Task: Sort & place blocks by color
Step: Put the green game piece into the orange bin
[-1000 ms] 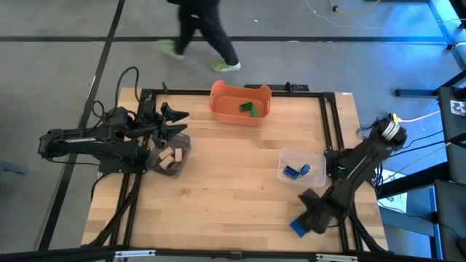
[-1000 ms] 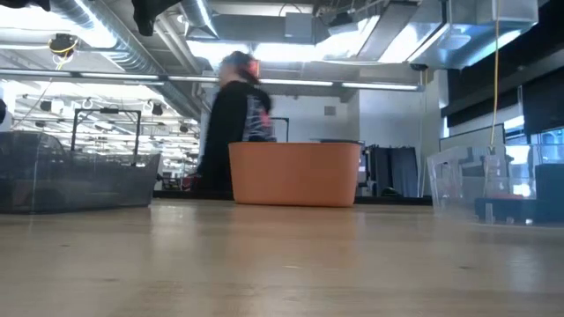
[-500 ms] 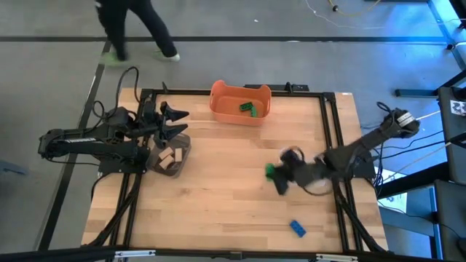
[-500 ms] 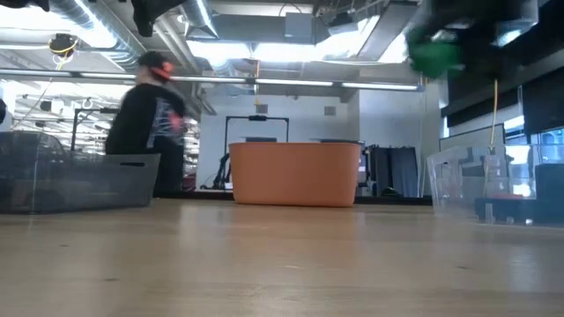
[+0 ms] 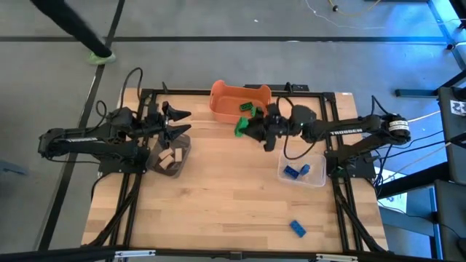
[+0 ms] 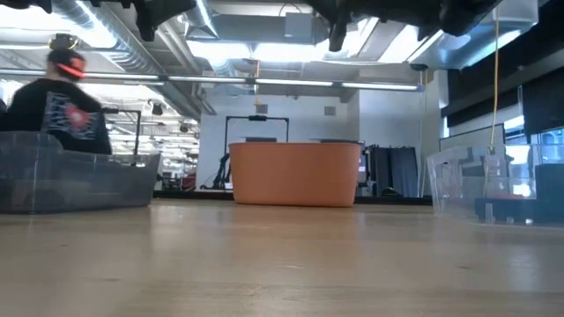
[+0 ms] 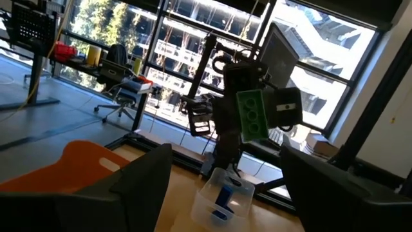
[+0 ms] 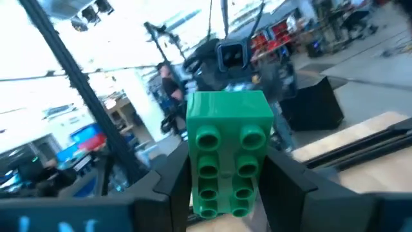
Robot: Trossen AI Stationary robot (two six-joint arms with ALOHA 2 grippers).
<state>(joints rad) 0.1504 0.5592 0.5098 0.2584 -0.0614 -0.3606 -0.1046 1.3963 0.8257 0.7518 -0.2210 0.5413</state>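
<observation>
Right hand (image 5: 246, 125) is clamped on a green block (image 5: 239, 127), upper middle of the frame beside the orange tub (image 5: 218, 100). Tub, clear box (image 5: 314, 175) and dark bin (image 5: 182, 154) already hold blocks. One blue block (image 5: 297, 228) left, lower right on the surface (image 5: 218, 196). Left hand (image 5: 175, 122) gapes empty above the dark bin.

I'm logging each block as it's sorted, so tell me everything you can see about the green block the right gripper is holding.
The green block is a small toy brick that looks like glossy plastic, with two rows of round studs on its facing side. The right gripper holds it off the table, its dark fingers pressing on two opposite sides; nothing else touches it. From above it hangs just beside the orange tub, not over it, and another green block already lies in that tub.
</observation>
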